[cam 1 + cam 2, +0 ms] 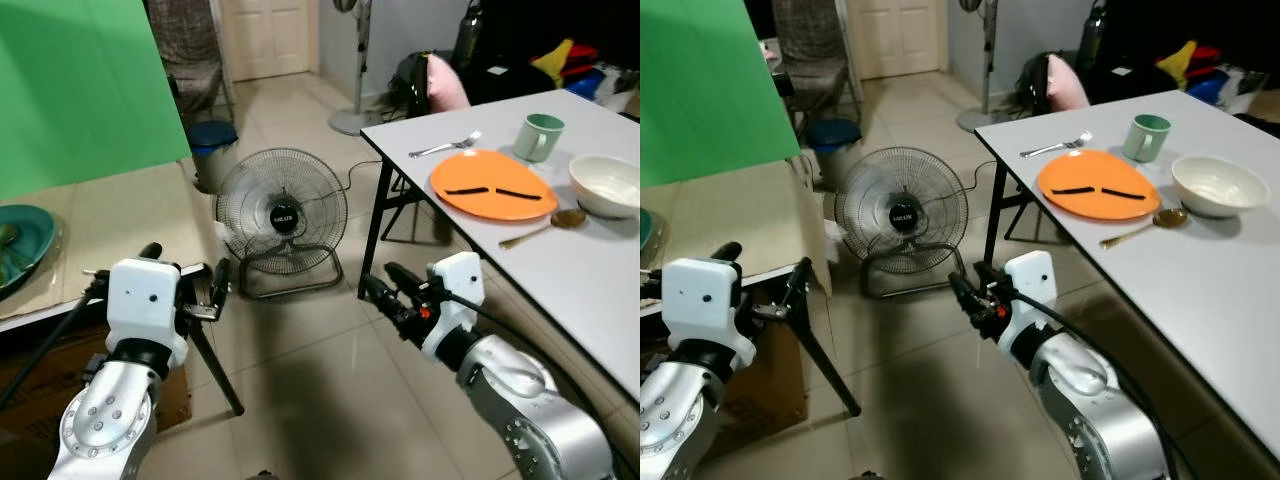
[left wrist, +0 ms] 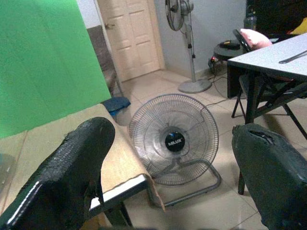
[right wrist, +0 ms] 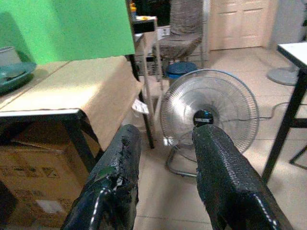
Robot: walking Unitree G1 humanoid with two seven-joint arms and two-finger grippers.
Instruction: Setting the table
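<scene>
The left gripper (image 1: pixel 185 270) is held high above the tiled floor (image 1: pixel 320 370) with its two black fingers (image 2: pixel 72 177) spread wide and nothing between them. The right gripper (image 1: pixel 385 285) is held out at about the same height, its fingers (image 3: pixel 218 167) parted by a narrow gap and likewise holding nothing.

Ahead of both grippers, between them, a round wire-caged floor fan (image 1: pixel 282 215) stands on the tiles. To the right of the right gripper and lower than it stretches the white tabletop (image 1: pixel 590 290) on black folding legs. On it, well apart from the right gripper, lies a flat orange plate (image 1: pixel 492 184) with two dark thin sticks (image 1: pixel 495 191) lying across its face. Beyond the plate's far left edge lies a silver fork (image 1: pixel 445 147); at its far right stands a pale green mug (image 1: pixel 540 136). Just right of the plate sits a white bowl (image 1: pixel 606 184), and a brass-coloured spoon (image 1: pixel 548 225) lies in front, its bowl end near the white bowl.

To the left of the left gripper runs a low beige-covered tabletop (image 1: pixel 110 215) backed by a green screen (image 1: pixel 80 90), with a teal dish (image 1: pixel 22 240) at its near left end and a brown cardboard box (image 3: pixel 36 191) beneath it.
</scene>
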